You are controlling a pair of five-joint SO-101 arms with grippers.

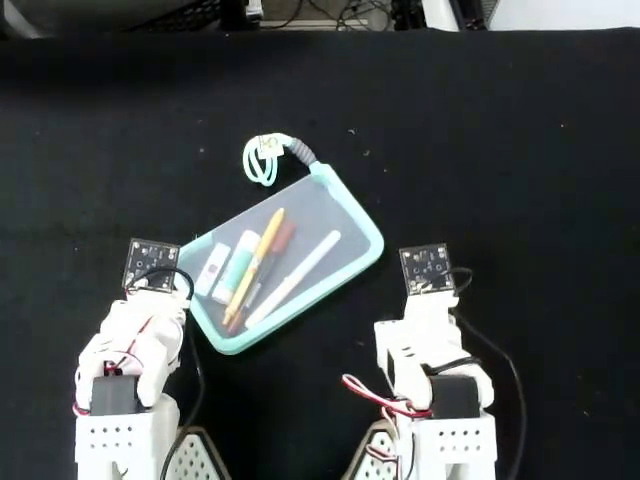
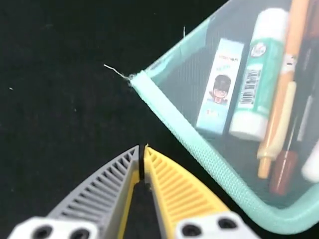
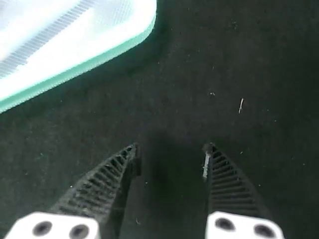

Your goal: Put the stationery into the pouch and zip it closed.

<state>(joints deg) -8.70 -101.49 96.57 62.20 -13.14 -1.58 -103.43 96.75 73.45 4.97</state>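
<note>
A teal mesh pouch (image 1: 345,215) lies slanted in the middle of the black table. Its zipper end with a looped cord (image 1: 264,159) points to the far side. Through the mesh I see an eraser (image 2: 221,87), a glue stick (image 2: 259,74), an orange pen (image 2: 281,94), a brown pen (image 1: 281,240) and a white pen (image 1: 300,272). My left gripper (image 2: 142,149) is shut on nothing, just short of the pouch's near corner (image 2: 137,78). My right gripper (image 3: 169,154) is open over bare cloth, with the pouch's edge (image 3: 75,64) a little ahead.
The left arm (image 1: 135,340) and the right arm (image 1: 435,370) sit at the table's near edge, one on each side of the pouch. Black cloth (image 1: 500,150) covers the table. Cables lie beyond the far edge (image 1: 330,22).
</note>
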